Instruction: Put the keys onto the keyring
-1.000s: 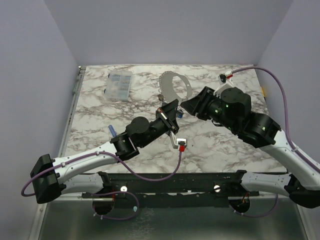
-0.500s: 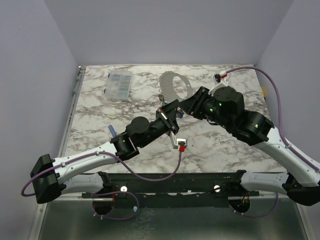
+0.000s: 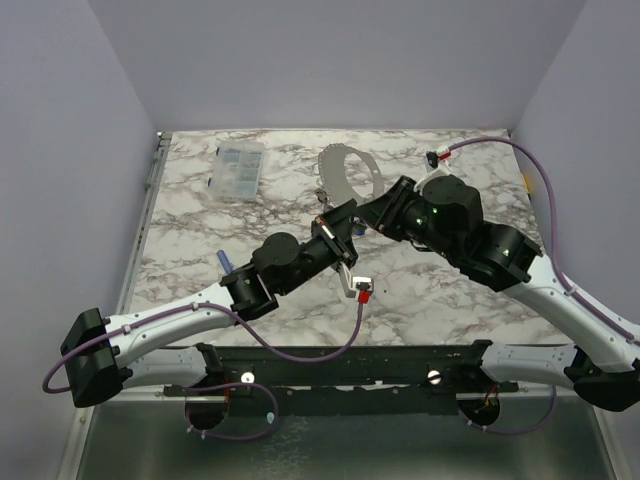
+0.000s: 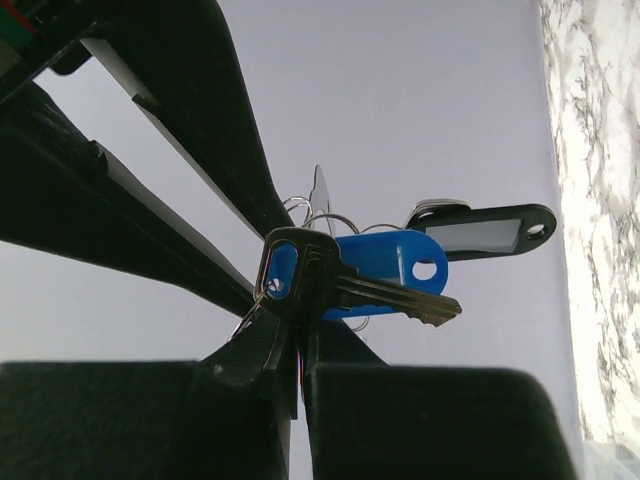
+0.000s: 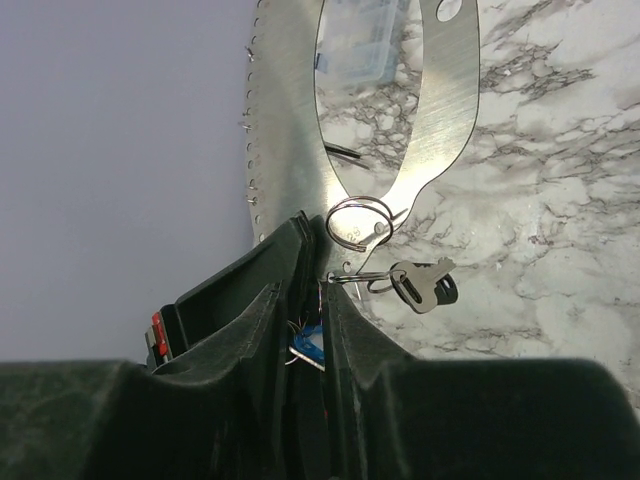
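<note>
Nearest the bases, over the mid-tabletop point(image 3: 450, 300): left gripper point(image 4: 298, 350) raised, jaws pressed together on the narrow end of the keyring. A key's dark plastic head hangs loose in front of the fingertips, blade pointing out sideways. A blue tag point(image 4: 385, 262) and a black tag point(image 4: 480, 230) hang on the same thin wire loops behind.

Just beyond, tip to tip with it: right gripper point(image 5: 305, 300). Jaws stand a narrow slot apart, with a sliver of blue and some wire between them. Whether they bite on anything I cannot tell.

Next out: a small split ring point(image 5: 359, 224) against the narrow end of the keyring point(image 5: 285, 120), and a second key point(image 5: 425, 283) on loops just beside it — hanging or lying, cannot tell. Keyring is held up over the tabletop, its narrow end at the left gripper's tips; flat or tilted, cannot tell.

Far left: clear box point(image 3: 240, 168).

Handling, judged:
- Keys light and stiff; bare blades likely slippery, and the bunch is free to swing on its loops.
- Best hold is flat across a plastic head, leaving the hole clear.
- Keyring thin and rigid, held well above the tabletop — take it at the rim.
- Wire loops springy; they will likely resist prying.
</note>
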You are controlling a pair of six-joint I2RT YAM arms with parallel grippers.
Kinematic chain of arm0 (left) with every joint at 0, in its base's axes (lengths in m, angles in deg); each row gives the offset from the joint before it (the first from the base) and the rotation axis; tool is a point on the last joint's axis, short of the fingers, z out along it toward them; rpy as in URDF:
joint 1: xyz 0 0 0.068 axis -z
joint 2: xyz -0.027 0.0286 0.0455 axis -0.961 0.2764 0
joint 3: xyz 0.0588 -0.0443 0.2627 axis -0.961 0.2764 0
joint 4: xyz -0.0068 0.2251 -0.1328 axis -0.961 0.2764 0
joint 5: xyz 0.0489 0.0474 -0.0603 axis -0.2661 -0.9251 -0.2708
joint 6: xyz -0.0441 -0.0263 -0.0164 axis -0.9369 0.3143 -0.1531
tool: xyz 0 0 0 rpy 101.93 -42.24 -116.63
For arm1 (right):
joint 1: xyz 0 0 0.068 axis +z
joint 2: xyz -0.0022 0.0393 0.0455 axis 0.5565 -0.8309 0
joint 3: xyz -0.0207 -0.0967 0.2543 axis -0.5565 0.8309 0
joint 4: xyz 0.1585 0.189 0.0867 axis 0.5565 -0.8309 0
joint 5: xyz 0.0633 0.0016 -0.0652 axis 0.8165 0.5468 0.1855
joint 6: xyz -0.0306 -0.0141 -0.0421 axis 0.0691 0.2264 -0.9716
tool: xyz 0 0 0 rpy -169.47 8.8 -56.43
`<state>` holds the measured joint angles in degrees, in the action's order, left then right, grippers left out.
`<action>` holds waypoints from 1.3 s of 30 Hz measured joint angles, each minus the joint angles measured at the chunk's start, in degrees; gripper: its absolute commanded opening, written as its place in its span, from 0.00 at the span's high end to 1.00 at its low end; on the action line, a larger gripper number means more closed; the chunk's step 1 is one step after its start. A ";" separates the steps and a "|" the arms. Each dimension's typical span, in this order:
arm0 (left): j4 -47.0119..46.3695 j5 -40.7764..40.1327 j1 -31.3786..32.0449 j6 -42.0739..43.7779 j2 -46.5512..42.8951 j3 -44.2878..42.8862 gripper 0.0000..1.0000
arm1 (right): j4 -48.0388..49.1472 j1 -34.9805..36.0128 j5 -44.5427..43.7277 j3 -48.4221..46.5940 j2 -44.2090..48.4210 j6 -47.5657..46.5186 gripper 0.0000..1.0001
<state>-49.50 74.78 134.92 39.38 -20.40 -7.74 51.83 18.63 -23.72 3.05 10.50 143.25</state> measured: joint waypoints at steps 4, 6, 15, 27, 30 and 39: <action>0.22 -0.04 -0.11 -0.02 0.02 0.00 1.00 | 0.59 0.00 -0.02 0.61 0.17 0.46 0.81; 0.20 -0.04 -0.13 -0.02 0.02 0.00 1.00 | 0.81 -0.02 -0.04 0.76 0.28 0.59 0.84; -0.17 -0.70 -0.20 0.04 0.07 -0.20 1.00 | 1.20 -0.39 -0.04 0.96 0.33 0.92 0.99; -0.63 -0.98 -0.13 0.50 0.48 -0.52 1.00 | 3.82 -0.55 -0.07 2.99 1.86 0.24 0.99; -1.03 -0.83 -0.11 0.66 0.48 -0.52 0.91 | 4.02 -0.52 -0.04 2.99 2.19 -0.74 0.99; 1.99 0.72 -0.11 0.66 0.31 -0.52 0.69 | 3.96 -0.31 -0.13 2.97 2.47 -3.98 0.99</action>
<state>-47.51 75.51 134.81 40.04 -20.10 -8.26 55.78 18.33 -23.85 6.02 12.97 139.27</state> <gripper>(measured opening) 0.284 0.016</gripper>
